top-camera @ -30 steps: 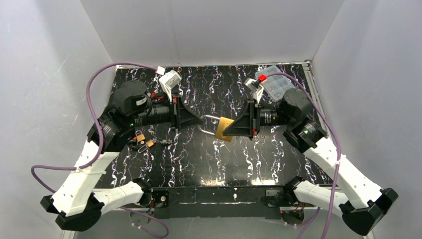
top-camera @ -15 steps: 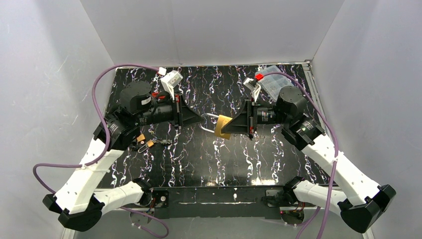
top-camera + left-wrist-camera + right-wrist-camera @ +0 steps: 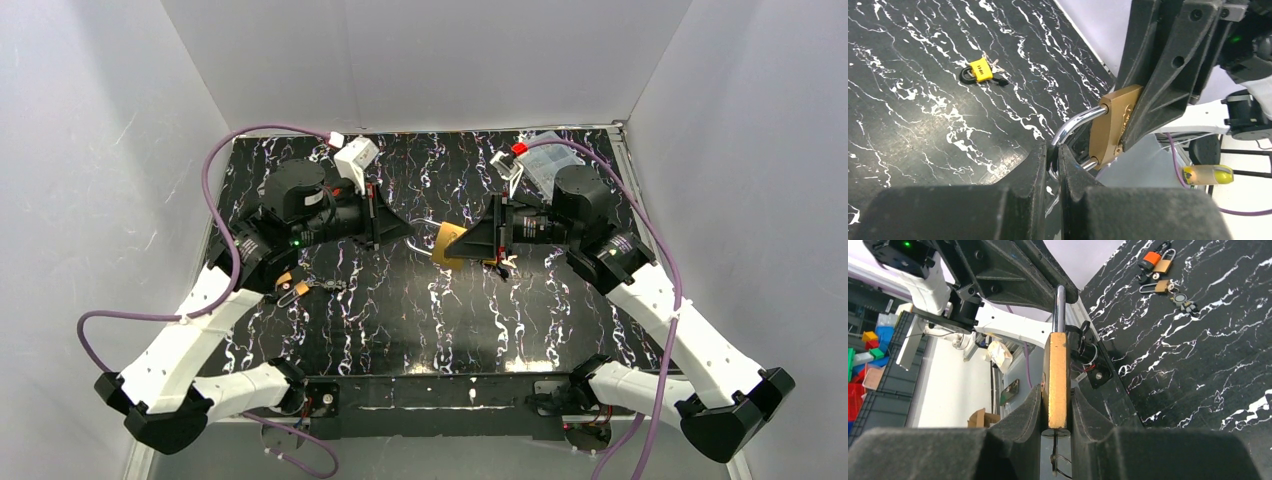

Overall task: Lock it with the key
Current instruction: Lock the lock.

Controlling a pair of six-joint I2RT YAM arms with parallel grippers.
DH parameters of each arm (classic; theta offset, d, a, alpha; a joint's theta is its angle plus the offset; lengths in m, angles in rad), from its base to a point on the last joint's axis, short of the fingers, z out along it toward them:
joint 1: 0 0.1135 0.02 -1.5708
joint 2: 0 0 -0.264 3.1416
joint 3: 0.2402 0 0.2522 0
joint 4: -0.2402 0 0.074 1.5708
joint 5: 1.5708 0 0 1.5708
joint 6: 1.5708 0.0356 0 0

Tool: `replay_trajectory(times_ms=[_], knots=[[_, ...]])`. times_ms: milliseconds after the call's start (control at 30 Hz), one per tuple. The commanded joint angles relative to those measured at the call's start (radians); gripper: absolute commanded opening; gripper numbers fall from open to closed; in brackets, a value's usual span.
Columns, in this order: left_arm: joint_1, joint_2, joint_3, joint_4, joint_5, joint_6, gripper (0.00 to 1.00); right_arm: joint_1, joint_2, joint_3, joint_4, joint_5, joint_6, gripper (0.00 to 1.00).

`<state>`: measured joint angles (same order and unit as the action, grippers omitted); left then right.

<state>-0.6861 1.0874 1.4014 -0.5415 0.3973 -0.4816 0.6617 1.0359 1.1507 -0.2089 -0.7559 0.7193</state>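
Your two arms meet at the centre of the top view, forearms level and wrists facing each other over the table (image 3: 400, 320). The left arm (image 3: 195, 330) rises from its base at lower left, bends at the elbow and reaches rightward. The right arm (image 3: 690, 335) mirrors it from lower right, reaching leftward.

Your left gripper (image 3: 1054, 152) is pinched tight on the shackle (image 3: 1075, 122). The silver bow runs out from between its fingers at the bottom centre of the left wrist view. Your right gripper (image 3: 1055, 412) clamps the lock (image 3: 1056, 377) by its flat brass faces, one finger on each side. The body stands edge-on in the middle of the right wrist view, and the shackle rises from it to the left gripper above. The lock is thus held between the two grippers, just right of centre in the top view.

A thin dark shaft, apparently the key (image 3: 1054, 447), hangs from the lock's lower end between the right fingers, with a wire ring under it at the bottom edge. You cannot tell from these views whether the shackle is latched.

Spare padlocks (image 3: 287, 285) lie on the table left of centre, below your left forearm. A clear box (image 3: 545, 165) sits at the upper right, behind the right arm.
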Motion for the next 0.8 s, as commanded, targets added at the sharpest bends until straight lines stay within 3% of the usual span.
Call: replay_trajectory(times_ms=[0,433,767], knots=[[-0.102,0.066,-0.011,0.021,0.098,-0.051,0.00,0.031,0.017,0.093,0.211,0.074,-0.034,0.01],[-0.212,0.100,0.061,0.024,0.067,-0.064,0.00,0.069,0.059,0.139,0.078,0.167,-0.091,0.01],[-0.253,0.101,0.094,0.155,0.116,-0.143,0.00,0.111,0.090,0.138,0.024,0.224,-0.117,0.01]])
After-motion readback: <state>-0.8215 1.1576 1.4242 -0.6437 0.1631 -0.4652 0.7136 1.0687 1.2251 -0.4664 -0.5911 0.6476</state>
